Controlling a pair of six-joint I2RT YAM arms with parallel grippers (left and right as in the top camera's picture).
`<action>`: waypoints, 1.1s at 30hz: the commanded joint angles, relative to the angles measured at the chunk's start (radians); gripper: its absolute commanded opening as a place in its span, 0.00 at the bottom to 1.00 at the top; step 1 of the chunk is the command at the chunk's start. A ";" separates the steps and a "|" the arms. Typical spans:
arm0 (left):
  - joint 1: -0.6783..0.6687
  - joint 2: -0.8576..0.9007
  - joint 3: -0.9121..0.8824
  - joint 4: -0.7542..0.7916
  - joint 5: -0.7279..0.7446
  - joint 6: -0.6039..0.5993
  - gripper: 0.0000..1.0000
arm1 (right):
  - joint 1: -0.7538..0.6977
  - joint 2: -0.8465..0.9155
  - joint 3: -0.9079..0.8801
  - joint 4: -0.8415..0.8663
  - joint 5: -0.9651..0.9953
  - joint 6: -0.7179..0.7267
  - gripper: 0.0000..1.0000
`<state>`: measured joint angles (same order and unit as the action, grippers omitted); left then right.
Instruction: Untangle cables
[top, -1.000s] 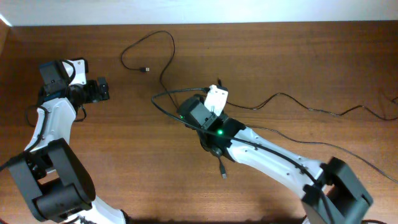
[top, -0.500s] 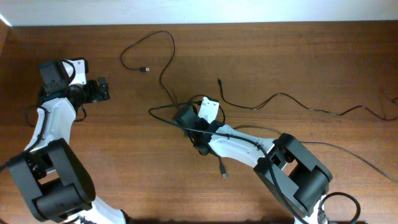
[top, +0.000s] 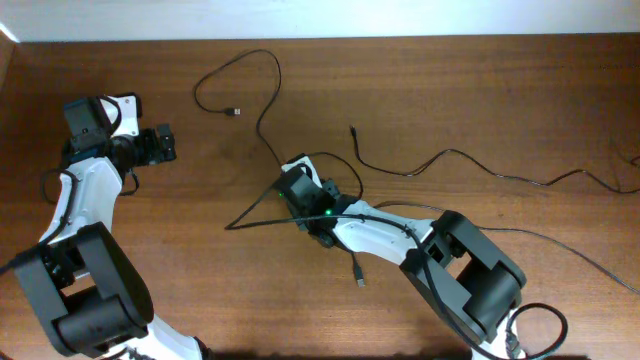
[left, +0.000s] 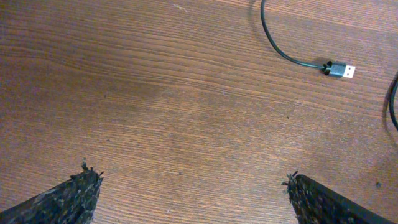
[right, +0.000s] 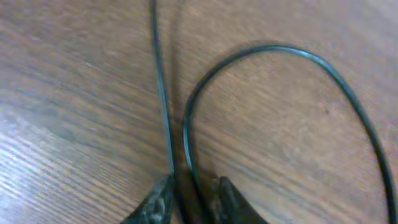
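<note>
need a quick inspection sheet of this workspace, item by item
surface: brown wood table, no spills seen
job's things: thin black cables spread over it, crossing mid-table; three plugs lie free
clutter: nothing seen
grippers: left gripper open over bare wood; right gripper closed on two strands of the cables
cables: arm wire loops near the table's left edge
surroundings: pale wall behind the table
</note>
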<state>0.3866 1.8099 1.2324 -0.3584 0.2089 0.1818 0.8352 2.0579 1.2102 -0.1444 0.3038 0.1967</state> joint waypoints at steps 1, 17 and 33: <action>0.005 -0.026 0.010 -0.002 0.004 -0.009 0.99 | -0.006 0.040 0.006 -0.004 -0.032 -0.066 0.10; 0.005 -0.026 0.010 -0.002 0.004 -0.009 1.00 | -0.091 -0.056 0.298 -0.167 0.087 -0.067 0.17; 0.005 -0.026 0.010 -0.002 0.004 -0.010 0.99 | -0.301 0.028 0.213 -0.278 -0.402 -0.811 0.62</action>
<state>0.3866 1.8099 1.2324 -0.3588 0.2092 0.1818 0.5697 2.0792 1.4338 -0.4480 -0.0265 -0.4889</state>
